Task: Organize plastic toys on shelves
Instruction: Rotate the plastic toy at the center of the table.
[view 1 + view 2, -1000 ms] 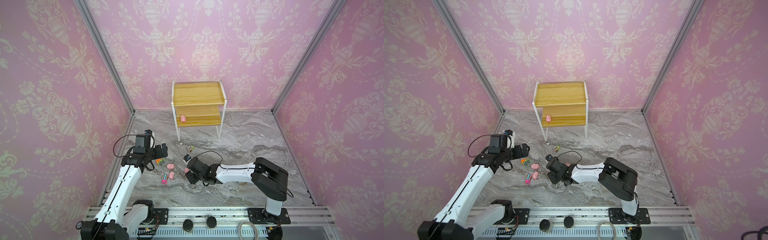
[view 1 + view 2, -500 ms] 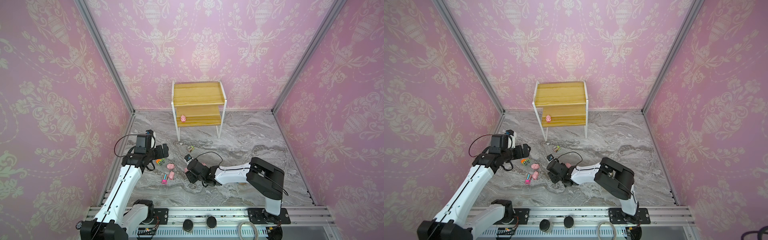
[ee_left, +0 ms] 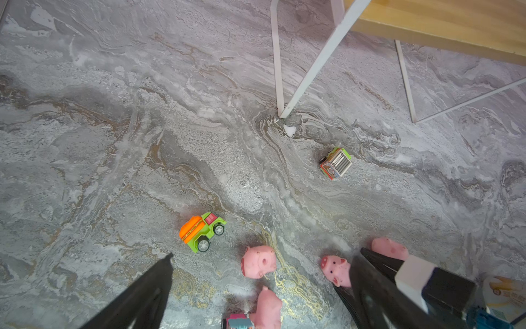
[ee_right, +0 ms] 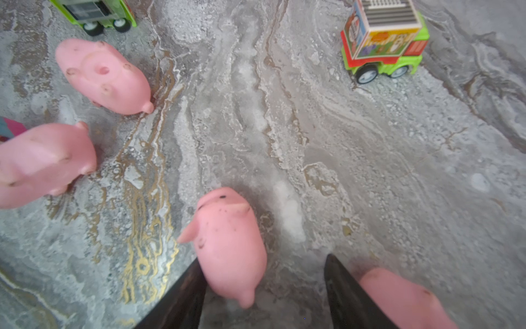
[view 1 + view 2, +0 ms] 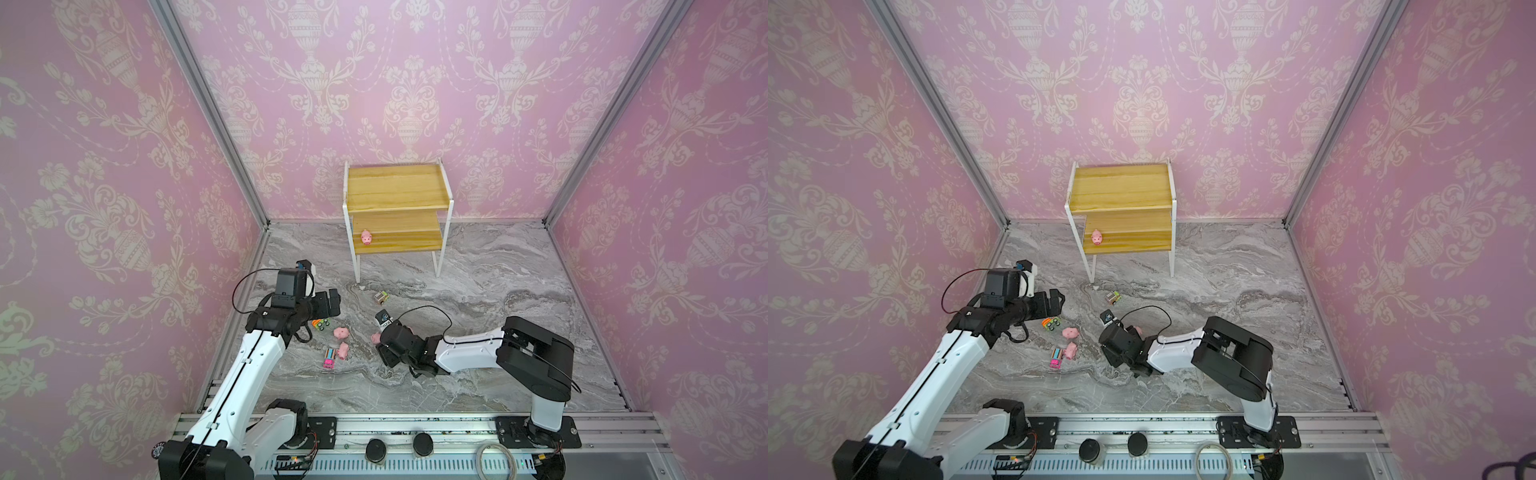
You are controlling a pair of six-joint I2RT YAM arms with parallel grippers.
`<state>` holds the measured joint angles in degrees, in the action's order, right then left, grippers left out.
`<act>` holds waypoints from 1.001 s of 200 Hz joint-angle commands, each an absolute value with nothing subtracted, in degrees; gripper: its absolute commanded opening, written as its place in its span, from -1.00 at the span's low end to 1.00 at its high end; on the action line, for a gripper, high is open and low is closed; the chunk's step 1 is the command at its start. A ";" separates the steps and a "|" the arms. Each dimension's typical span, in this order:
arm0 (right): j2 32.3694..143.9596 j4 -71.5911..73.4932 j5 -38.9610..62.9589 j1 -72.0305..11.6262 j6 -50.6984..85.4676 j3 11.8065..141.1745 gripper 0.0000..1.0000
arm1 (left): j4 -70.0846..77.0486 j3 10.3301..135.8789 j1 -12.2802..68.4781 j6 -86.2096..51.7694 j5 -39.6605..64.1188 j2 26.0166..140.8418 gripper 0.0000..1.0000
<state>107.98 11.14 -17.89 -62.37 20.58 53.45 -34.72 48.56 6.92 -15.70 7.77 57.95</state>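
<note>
Where the toys lie: one pig (image 5: 366, 237) stands on the lower board of the shelves (image 5: 399, 189). Four pigs and three trucks lie on the table (image 5: 519, 270), near the arms and well apart from the shelves.
Right gripper (image 4: 262, 257): low over the table, jaws apart and straddling the target pig (image 4: 230, 245). The pig sits close against one finger with a gap to the other, so nothing is clamped yet. Judged step: lining up for a pick.
Neighbour pig (image 4: 404, 299): just outside the other finger, where a narrow straddle keeps it out of the grip.
Left gripper (image 5: 334, 302): raised above the orange truck (image 3: 202, 230), fingers spread wide and empty. It is probably held clear of the right arm's work.
Other trucks: the box truck (image 3: 336, 163) is nearest a shelf leg; the pink truck (image 5: 329, 358) is just beside a pig.
Materials: the pigs are smooth, rounded and matte pink, so they are likely to slip from an off-centre squeeze. The trucks are hard, boxy and wheeled, and may roll when nudged. The shelves have yellowish wood boards on a thin white frame. The table has a grey marble pattern.
</note>
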 commanded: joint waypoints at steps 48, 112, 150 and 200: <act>107.14 9.61 -17.45 -58.96 19.87 48.47 0.33 | -33.89 47.02 10.60 -13.36 8.27 57.22 0.95; 109.13 13.24 -15.01 -55.06 20.12 49.58 0.35 | -32.72 46.23 15.47 -11.48 10.62 58.28 0.95; 112.30 14.18 -12.44 -53.20 20.13 53.72 0.39 | -33.14 46.54 18.23 -10.92 10.81 60.15 0.95; 112.94 12.34 -10.08 -51.51 19.10 59.35 0.41 | -33.53 46.67 19.75 -10.87 10.19 61.26 0.95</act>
<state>112.31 16.71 -12.53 -52.10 19.53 57.69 -33.28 46.96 18.96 -12.45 9.91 60.73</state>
